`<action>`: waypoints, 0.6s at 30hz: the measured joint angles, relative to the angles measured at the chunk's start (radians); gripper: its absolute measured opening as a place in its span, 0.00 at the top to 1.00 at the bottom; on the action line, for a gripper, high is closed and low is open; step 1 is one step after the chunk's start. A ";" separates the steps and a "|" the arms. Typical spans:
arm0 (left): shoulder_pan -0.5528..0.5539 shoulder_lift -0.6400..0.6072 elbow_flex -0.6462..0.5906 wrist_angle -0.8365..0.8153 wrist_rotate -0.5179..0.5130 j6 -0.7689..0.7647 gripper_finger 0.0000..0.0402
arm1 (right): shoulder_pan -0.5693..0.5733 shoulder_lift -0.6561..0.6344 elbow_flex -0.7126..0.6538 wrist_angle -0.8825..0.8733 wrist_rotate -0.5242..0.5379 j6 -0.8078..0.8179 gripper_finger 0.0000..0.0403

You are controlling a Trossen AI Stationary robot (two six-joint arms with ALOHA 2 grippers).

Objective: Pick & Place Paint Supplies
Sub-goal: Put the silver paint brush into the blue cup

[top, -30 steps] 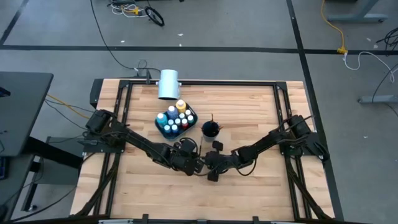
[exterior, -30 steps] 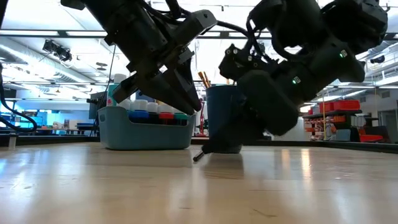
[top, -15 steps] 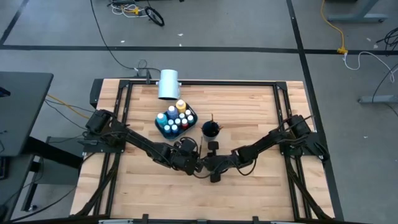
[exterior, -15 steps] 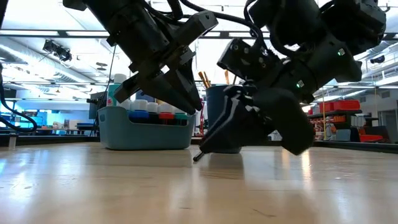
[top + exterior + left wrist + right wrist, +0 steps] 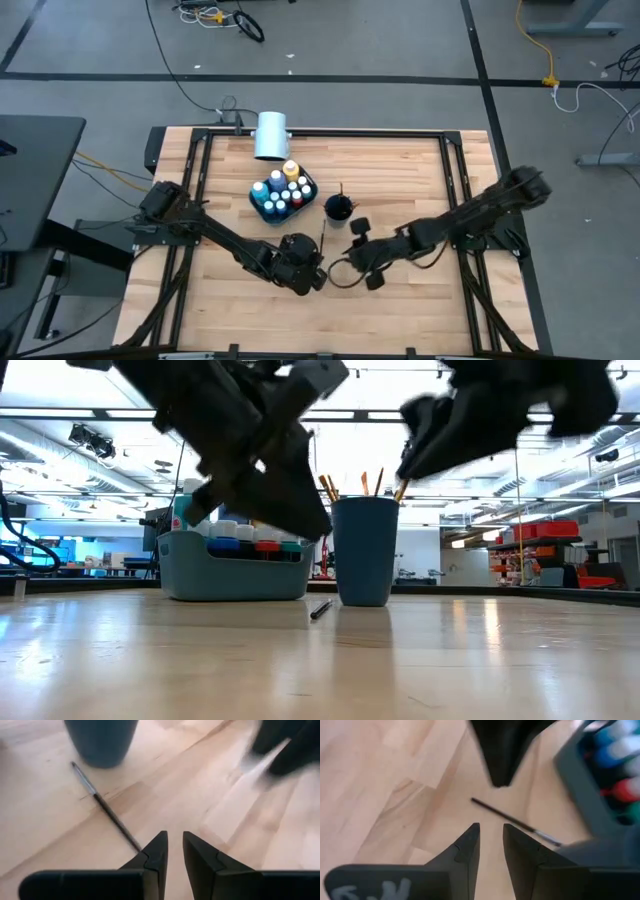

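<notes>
A thin dark paintbrush (image 5: pixel 102 805) lies flat on the table, its bristle end by the foot of the blue cup (image 5: pixel 365 550). It also shows in the low view (image 5: pixel 320 608) and the right wrist view (image 5: pixel 515 822). My left gripper (image 5: pixel 175 845) hangs above the brush's handle end, narrowly open, with nothing between its fingers. My right gripper (image 5: pixel 491 837) is raised to the right of the brush, also narrowly open and empty. Several paint bottles (image 5: pixel 283 190) stand in a blue tray (image 5: pixel 235 575). More brushes stick out of the cup.
A large white cylinder (image 5: pixel 270 135) lies at the table's far edge behind the tray. The tray and the cup (image 5: pixel 338 208) stand close together at the table's middle. Bare wood (image 5: pixel 400 310) stretches along the near side and both sides.
My right gripper has risen from table height beside the brush, rolled about its own line and drawn back toward the table's right edge. My left gripper has shifted a little toward the near edge. The brush stays where it lay.
</notes>
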 joint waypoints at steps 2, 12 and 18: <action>-0.003 0.035 -0.002 0.033 -0.002 0.018 0.83 | -0.001 -0.078 0.000 -0.059 0.002 -0.010 0.78; 0.014 0.117 -0.001 -0.003 -0.041 -0.032 0.87 | 0.018 -0.331 0.001 -0.254 -0.043 0.118 0.78; 0.027 0.117 -0.002 0.028 -0.050 0.023 0.91 | 0.032 -0.312 0.000 -0.273 -0.054 0.116 0.78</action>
